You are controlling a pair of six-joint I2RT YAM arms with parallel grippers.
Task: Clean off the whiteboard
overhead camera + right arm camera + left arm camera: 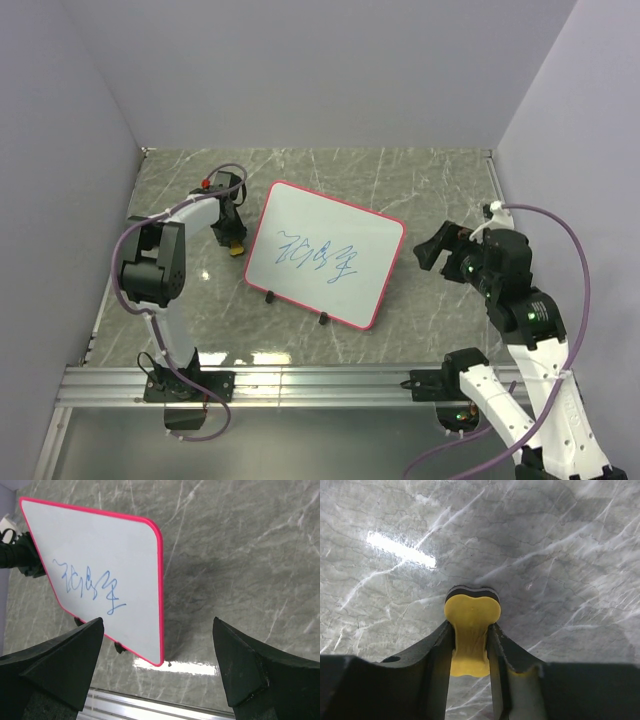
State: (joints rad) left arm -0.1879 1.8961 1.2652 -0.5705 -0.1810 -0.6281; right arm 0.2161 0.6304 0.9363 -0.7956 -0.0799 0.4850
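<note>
Pink-rimmed whiteboard (340, 232) with blue scribble (318, 259); yellow eraser (471, 625) near its left edge.

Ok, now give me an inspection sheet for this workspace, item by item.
Surface: grey marbled table, with glare patches.
Job's things: pink-framed whiteboard propped on small black feet, blue writing not yet erased; yellow eraser beside the board's left edge.
Clutter: nothing seen.
Grippers: left gripper shut on the eraser; right gripper open, facing the whiteboard, holding nothing.
Cables: a purple cable loops along the left arm and another along the right arm, both off the board.
Surroundings: pale walls on three sides; metal rail at the near edge.
</note>
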